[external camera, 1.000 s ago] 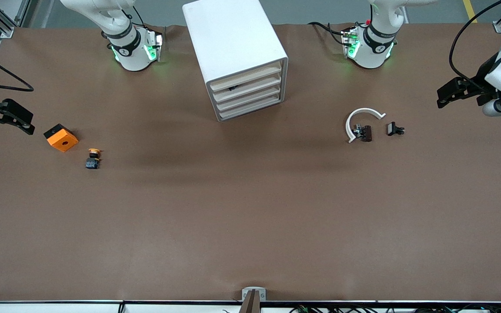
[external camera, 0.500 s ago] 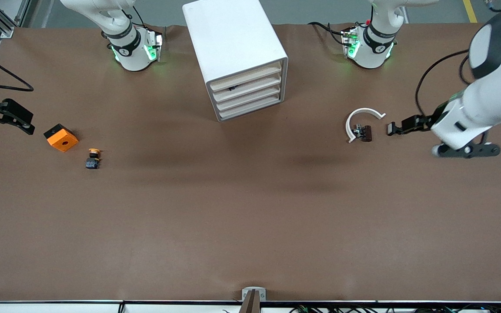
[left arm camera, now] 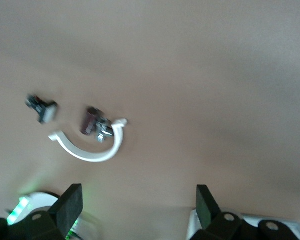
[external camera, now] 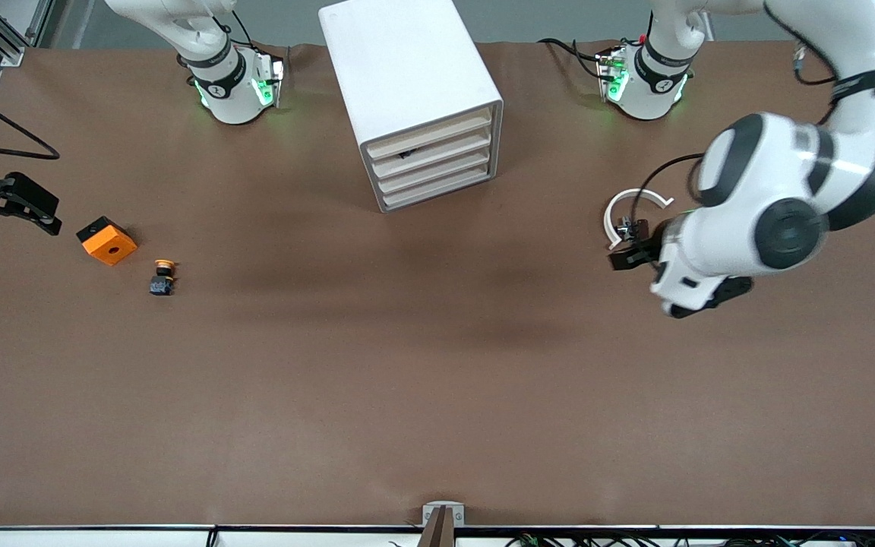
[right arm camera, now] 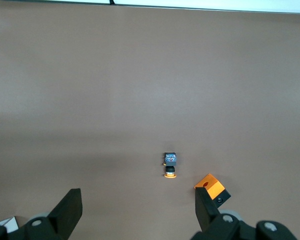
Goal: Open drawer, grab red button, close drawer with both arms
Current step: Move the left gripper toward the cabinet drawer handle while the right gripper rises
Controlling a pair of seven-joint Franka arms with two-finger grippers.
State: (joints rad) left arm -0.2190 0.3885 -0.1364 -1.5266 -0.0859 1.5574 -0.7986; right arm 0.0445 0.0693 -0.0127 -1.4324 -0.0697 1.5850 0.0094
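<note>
the left gripper point(external camera: 623, 257), wide open and empty, has swung in over the white ring point(external camera: 635, 199) toward the cabinet point(external camera: 407, 83); drawer point(external camera: 435, 157) still shut; right gripper point(external camera: 27, 205) waits open, empty

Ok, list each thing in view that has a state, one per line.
cabinet: upright, all four drawers shut.
second drawer: shut, not yet opened.
left end effector: open, empty, above the white curved piece.
right end effector: open, empty, waiting near the orange cube.
yellow-capped button: lying on its side on the table.
</note>
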